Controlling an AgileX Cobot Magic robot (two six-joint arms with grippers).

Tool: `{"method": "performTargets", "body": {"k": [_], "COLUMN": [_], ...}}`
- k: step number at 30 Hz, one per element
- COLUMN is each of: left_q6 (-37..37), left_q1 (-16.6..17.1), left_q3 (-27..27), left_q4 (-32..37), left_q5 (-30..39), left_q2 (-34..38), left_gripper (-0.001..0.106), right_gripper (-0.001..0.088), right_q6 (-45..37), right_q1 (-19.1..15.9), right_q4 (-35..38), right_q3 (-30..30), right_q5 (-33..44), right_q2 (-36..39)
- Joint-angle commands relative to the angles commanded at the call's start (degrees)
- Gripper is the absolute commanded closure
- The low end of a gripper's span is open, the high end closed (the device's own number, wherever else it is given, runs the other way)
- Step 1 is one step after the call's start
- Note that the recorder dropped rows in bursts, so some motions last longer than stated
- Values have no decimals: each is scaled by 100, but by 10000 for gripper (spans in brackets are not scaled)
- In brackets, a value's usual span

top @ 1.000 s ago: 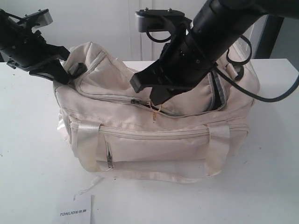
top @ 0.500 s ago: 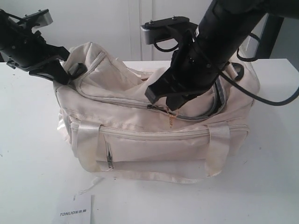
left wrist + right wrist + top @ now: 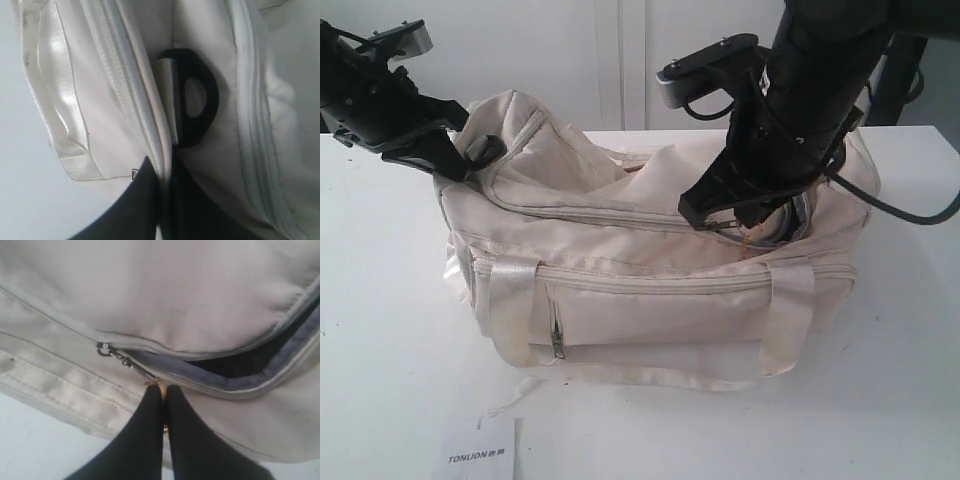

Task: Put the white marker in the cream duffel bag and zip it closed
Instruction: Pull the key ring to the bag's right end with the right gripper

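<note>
A white table (image 3: pixel 900 380) carries one cream duffel bag (image 3: pixel 650 290), lying lengthwise. Two black arms work on it. The left gripper (image 3: pixel 480 152) pinches a fold of fabric at the bag's far-left end, probably to anchor it against the tug of zipping. The right gripper (image 3: pixel 725 218), its jaws pressed together on the single gold keyring pull (image 3: pixel 159 385), holds the pull toward the bag's right. There a short stretch of the top zipper (image 3: pixel 240 375) gapes over black lining. One printed card (image 3: pixel 485 455) lies near-left. The white marker shows nowhere; presumably it sits inside the bag.
</note>
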Motion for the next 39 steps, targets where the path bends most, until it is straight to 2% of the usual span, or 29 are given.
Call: {"method": "performTargets", "body": {"k": [11,22,31,39], "left_q6": [0,0,0,0], "left_q1": [0,0,0,0], "left_q3": [0,0,0,0], "left_q4": [13,102,113,127], "left_q5": [0,0,0,0], "left_q2": [0,0,0,0], "left_gripper": [1053,1053,1053,1053], "right_gripper": [868,868,868,868], "right_q6": [457,1237,1344,1226], "right_q1": [0,0,0,13], "right_q4": [-941,-2206,-2253,-1592], "right_q3": [0,0,0,0], "right_q5": [168,172,172,172], "right_q2": [-13,-13,-13,-13]}}
